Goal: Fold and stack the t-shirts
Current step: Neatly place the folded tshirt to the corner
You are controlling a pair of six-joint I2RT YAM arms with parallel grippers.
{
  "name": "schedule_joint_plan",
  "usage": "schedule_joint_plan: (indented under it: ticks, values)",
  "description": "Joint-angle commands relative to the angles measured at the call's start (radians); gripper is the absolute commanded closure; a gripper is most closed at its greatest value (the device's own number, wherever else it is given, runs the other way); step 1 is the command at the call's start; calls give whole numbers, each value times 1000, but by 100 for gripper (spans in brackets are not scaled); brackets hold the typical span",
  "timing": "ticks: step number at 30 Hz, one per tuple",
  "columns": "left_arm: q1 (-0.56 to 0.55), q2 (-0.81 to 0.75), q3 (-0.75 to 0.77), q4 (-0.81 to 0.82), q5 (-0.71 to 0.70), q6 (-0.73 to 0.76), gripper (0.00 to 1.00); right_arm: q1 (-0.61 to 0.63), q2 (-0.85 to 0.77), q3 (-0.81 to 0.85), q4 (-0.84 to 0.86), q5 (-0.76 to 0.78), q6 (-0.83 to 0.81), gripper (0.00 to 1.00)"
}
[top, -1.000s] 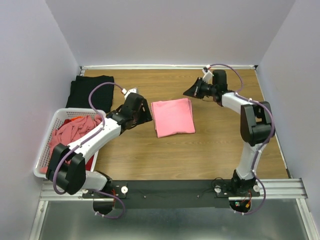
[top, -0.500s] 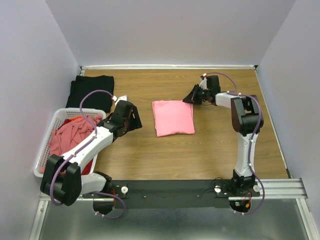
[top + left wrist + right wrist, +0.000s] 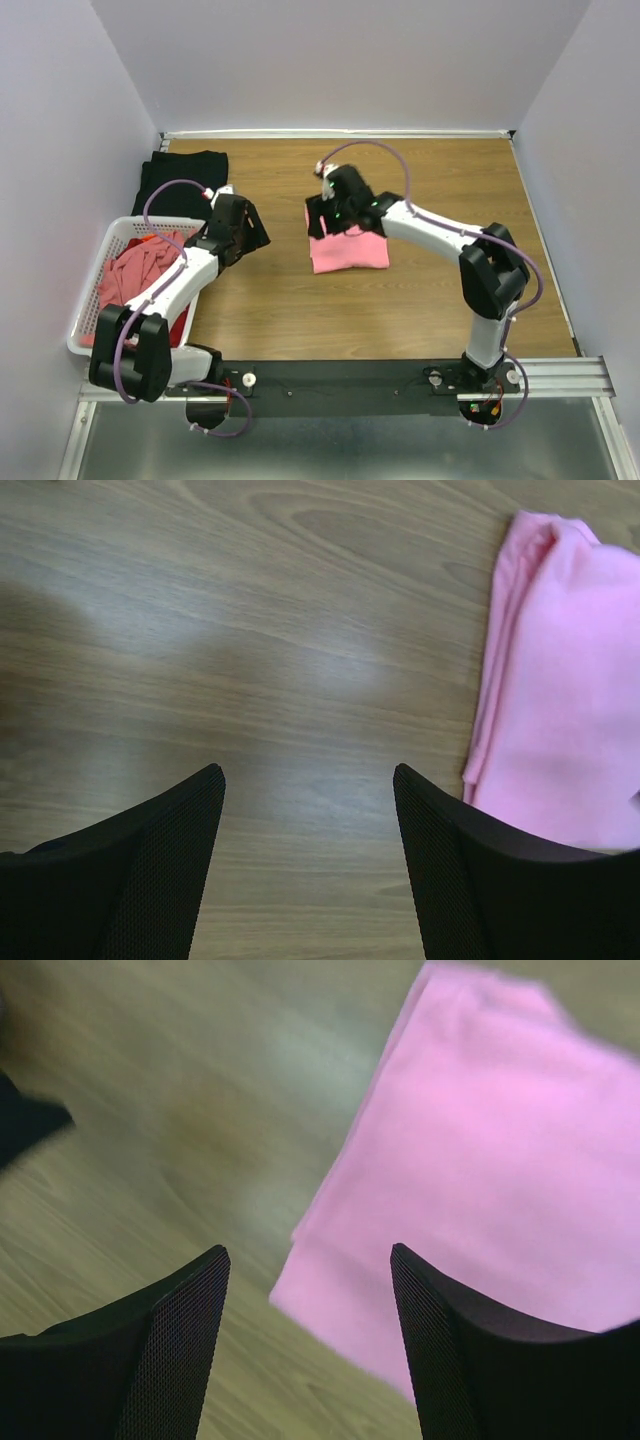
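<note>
Your right gripper (image 3: 308, 1260) hangs open over the left edge of the folded pink t-shirt (image 3: 352, 245), probably to grasp it; your left gripper (image 3: 308, 780) waits open over the table (image 3: 250, 630).

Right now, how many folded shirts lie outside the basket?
2. A pink folded shirt lies in the middle of the table beneath the right hand; a black folded shirt sits at the far-left corner beyond the basket. More may hide under it.

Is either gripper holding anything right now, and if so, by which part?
Nothing is held. The left gripper is open over bare table. The right gripper is open and empty above the edge of the folded pink t-shirt.
</note>
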Motion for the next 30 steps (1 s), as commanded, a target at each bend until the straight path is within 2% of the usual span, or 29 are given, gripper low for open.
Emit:
schedule_joint_plan:
  ticks: [1, 3, 10, 17, 20, 21, 24, 25, 30]
  values:
    - [59, 14, -11, 18, 28, 17, 23, 129, 34, -34, -177, 261, -79, 26]
    - [79, 5, -20, 23, 30, 11, 23, 198, 54, -22, -211, 311, -82, 26]
    - [117, -11, -51, 30, 42, 22, 23, 284, 150, 7, -235, 398, -85, 27]
    - [119, -12, -61, 37, 51, 25, 23, 303, 229, 32, -237, 462, -93, 38]
    - [119, -11, -67, 49, 70, 25, 23, 304, 243, 20, -243, 516, -91, 53]
    - [118, -9, -67, 55, 93, 25, 23, 304, 242, 8, -246, 528, -90, 67]
    - [118, 12, -52, 67, 145, 16, 23, 304, 217, 7, -244, 520, -105, 95]
    - [118, 18, -48, 75, 160, 14, 23, 304, 205, 13, -244, 485, -107, 99]
    - [110, 101, -25, 173, 338, -35, 23, 303, 112, 26, -203, 433, -101, 99]
